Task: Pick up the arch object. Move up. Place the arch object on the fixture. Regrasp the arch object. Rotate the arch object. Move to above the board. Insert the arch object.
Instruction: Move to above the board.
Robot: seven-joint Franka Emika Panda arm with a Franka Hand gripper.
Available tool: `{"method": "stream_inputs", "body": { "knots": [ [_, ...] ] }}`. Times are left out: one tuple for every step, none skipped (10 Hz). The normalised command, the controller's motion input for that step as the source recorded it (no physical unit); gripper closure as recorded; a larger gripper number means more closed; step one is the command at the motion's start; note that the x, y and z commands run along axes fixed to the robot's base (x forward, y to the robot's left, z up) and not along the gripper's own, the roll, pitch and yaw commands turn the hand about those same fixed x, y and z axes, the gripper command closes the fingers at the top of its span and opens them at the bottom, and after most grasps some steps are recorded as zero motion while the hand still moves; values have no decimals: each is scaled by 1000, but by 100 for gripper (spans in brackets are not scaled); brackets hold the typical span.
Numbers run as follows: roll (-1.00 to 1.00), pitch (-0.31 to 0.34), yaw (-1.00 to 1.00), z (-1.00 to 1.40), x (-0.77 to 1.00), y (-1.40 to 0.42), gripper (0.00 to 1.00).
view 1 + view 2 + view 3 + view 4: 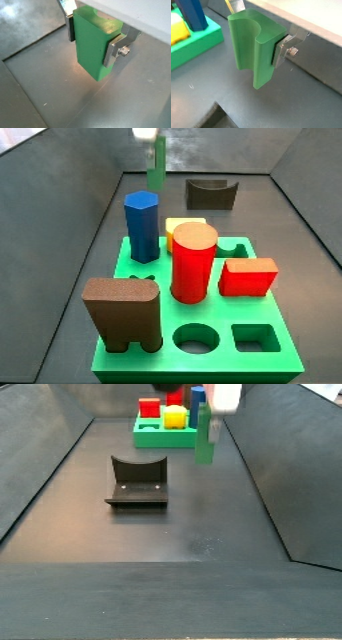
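Note:
The gripper [92, 41] is shut on the arch object [91, 47], a bright-green block held upright between the silver fingers [115, 51]. Its arched notch shows in a wrist view [246, 35], where parts of both fingers are visible. In both side views the arch object [156, 170] [206, 440] hangs under the gripper [150, 140] [225, 398], off the grey floor. It is beside the fixture [209, 194] [138, 482], apart from it, and just short of the board's [201, 360] [166, 439] edge.
On the board stand a blue peg [142, 225], a red cylinder [193, 260], a red block [249, 276], a yellow piece [174, 419] and a big brown notched block [123, 311]. Round [197, 338] and square [253, 337] holes are open. Sloped grey walls [287, 464] enclose the floor.

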Motion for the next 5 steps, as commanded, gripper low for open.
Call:
{"method": "stream_inputs", "body": {
  "knots": [
    [117, 86, 13, 1000, 13, -140, 100],
    [107, 89, 12, 1000, 16, -129, 100],
    [102, 95, 13, 1000, 20, -115, 100],
    [95, 94, 14, 1000, 23, -98, 100],
    [90, 96, 16, 911, 22, -75, 100]
  ]
}}
